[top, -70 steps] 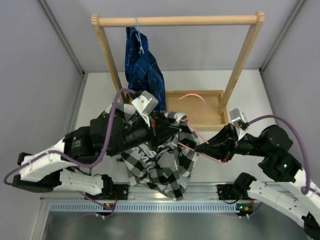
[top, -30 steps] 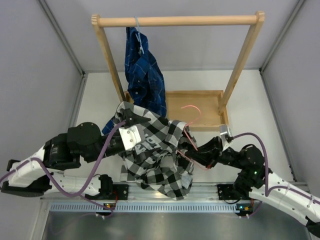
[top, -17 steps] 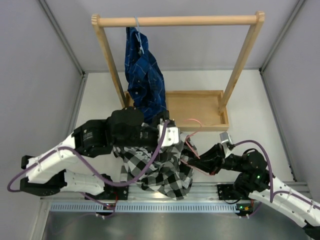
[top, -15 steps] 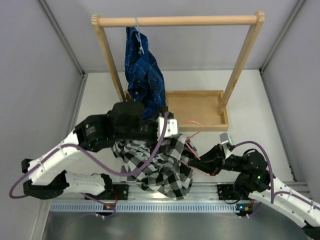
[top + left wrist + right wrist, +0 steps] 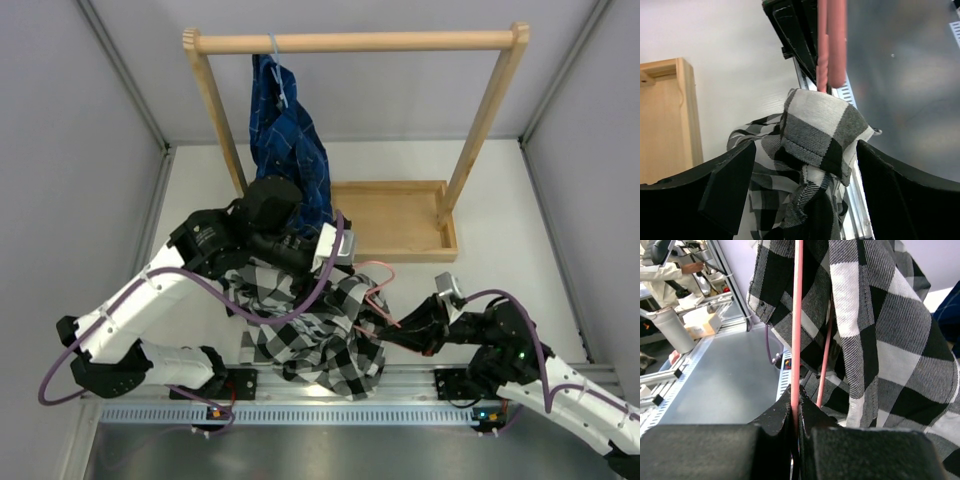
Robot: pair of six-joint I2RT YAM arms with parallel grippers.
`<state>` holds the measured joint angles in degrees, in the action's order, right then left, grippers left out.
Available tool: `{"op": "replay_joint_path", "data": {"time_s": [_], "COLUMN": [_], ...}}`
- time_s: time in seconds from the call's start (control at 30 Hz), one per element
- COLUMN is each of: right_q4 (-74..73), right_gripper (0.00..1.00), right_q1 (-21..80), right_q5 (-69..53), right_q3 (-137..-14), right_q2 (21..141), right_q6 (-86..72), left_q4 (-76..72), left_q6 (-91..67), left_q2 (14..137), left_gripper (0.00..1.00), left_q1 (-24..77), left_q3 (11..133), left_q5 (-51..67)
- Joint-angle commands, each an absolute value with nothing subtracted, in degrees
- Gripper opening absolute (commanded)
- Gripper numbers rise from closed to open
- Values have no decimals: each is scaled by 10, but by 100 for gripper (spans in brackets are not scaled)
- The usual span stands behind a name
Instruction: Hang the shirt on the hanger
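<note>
The black-and-white check shirt [image 5: 310,335] hangs bunched near the table's front edge, draped over the thin pink hanger [image 5: 390,272]. My right gripper [image 5: 388,328] is shut on the hanger's wire; in the right wrist view the wire [image 5: 797,330] runs up from between the pinched fingers [image 5: 796,400], with the shirt [image 5: 880,340] beside it. My left gripper [image 5: 345,268] reaches over the shirt from the far side. In the left wrist view its jaws [image 5: 806,150] stand wide apart around a folded corner of the shirt [image 5: 815,125], just below the hanger [image 5: 831,45], without touching the fold.
A wooden rack [image 5: 355,42] stands at the back with a dark blue plaid shirt [image 5: 285,140] hanging from it. Its wooden tray base [image 5: 400,215] lies just beyond the grippers. A metal rail [image 5: 300,412] runs along the near edge.
The left arm has swung from the shirt's left side over to its far side, near the hanger's hook, and its jaws have narrowed slightly. The right gripper has drawn the hanger a little nearer.
</note>
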<state>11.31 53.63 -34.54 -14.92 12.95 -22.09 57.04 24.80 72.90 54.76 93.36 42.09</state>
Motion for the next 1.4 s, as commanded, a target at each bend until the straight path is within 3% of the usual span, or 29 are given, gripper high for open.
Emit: {"op": "replay_joint_path", "data": {"time_s": [0.0, 0.17, 0.33, 0.43, 0.47, 0.5, 0.73, 0.8, 0.83, 0.93, 1.03, 1.2, 1.37], "right_q4": [120, 116, 98, 90, 87, 86, 72, 22, -2, -131, -208, -227, -72], "right_gripper": [0, 0, 0, 0, 0, 0, 1, 31, 70, 99, 99, 99, 79], "right_q1": [547, 547, 546, 547, 547, 546, 547, 546, 547, 547, 546, 546, 547], "right_q5": [-354, -368, -373, -372, -369, -367, -349, -288, -256, -84, 19, 17, -68], "right_q3": [-194, -211, -233, -243, -246, -250, -278, -293, -300, -321, -325, -303, -233], "right_q2": [131, 148, 171, 178, 179, 181, 190, 180, 171, 123, 73, 34, 118], "right_q6": [-189, -176, -158, -149, -145, -142, -129, -122, -122, -148, -218, -353, -473], "left_q4": [578, 578, 579, 578, 578, 578, 578, 574, 565, 518, 469, 378, 246], "left_q6": [269, 258, 250, 254, 255, 255, 265, 254, 245, 195, 145, 59, 2], "left_q2": [717, 729, 741, 736, 733, 730, 719, 714, 710, 682, 643, 574, 496], "left_gripper": [81, 63, 62, 13, 2, 0, 0, 0, 0, 0, 0, 0, 0], "left_q1": [543, 535, 533, 533, 533, 533, 533, 533, 533, 533, 533, 533, 533], "left_q3": [937, 931, 933, 926, 924, 922, 916, 918, 918, 899, 864, 789, 692], "left_q5": [489, 486, 504, 512, 513, 513, 487, 462, 442, 340, 236, 150, 121]}}
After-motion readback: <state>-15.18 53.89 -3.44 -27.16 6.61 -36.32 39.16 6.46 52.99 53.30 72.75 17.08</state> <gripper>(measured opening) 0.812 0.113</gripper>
